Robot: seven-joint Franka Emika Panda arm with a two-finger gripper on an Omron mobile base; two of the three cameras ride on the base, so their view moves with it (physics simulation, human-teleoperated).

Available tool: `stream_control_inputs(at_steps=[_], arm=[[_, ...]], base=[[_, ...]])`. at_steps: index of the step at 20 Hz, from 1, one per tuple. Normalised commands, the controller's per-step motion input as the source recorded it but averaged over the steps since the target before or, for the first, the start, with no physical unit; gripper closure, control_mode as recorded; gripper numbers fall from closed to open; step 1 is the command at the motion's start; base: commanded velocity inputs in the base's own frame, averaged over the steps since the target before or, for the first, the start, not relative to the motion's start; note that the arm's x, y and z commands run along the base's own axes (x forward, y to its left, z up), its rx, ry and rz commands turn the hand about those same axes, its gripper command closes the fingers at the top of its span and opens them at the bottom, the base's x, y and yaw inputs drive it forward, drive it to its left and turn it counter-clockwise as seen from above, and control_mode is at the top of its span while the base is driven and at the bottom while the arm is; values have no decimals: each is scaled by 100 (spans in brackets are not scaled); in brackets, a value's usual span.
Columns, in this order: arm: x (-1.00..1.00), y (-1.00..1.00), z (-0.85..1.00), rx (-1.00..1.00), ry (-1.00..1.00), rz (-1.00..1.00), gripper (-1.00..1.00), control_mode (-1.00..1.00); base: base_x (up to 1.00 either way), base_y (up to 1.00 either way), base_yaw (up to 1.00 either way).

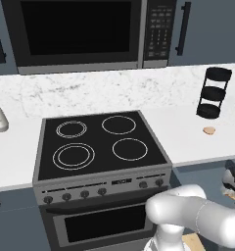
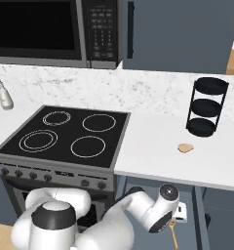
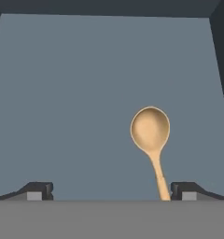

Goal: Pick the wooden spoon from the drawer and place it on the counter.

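- Two dark fingertips [image 3: 39, 190] sit wide apart at the bottom of the hand view, only the spoon handle between them, so the gripper [image 3: 111, 191] is spread and holding nothing.
- the wooden spoon [image 3: 151, 140] lies flat on the drawer [image 3: 86, 93] floor, bowl facing up, handle running down toward the finger tip on that side and passing just beside it. Can't tell if it's touching.
- drawer floor is plain blue-grey with dark walls at the far edge and the side corner.
- from the right base view the arm is folded low in front of the stove [image 2: 65, 139], forearm reaching across under the counter [image 2: 153, 156] front edge, wrist bent down into the open drawer. The spoon handle [image 2: 173, 237] pokes out just below the hand.
- left base view has the white elbow bulging at the lower right, in front of the oven door's right end.
- on the counter: a small tan lump [image 2: 185, 148] near the middle, and a black three-tier rack [image 2: 205, 108] back by the marble wall.
- microwave [image 1: 78, 32] hangs above the stove.
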Motion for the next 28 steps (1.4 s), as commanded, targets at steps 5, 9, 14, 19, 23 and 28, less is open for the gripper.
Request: stream_control_inputs(at_steps=[5, 9, 14, 19, 23, 28], arm=[[24, -35, 0, 0, 1, -2, -100, -100], [33, -18, -7, 0, 3, -2, -100, -100], [11, -2, -32, 0, 3, 0, -100, -100], [2, 0, -46, 0, 1, 0, -100, -100], [1, -3, -26, 0, 0, 0, -100, -100], [3, -3, -21, 0, 0, 0, -100, -100]], base=[[0, 0, 0], [0, 0, 0], [0, 0, 0], [0, 0, 0], [0, 0, 0], [0, 0, 0]])
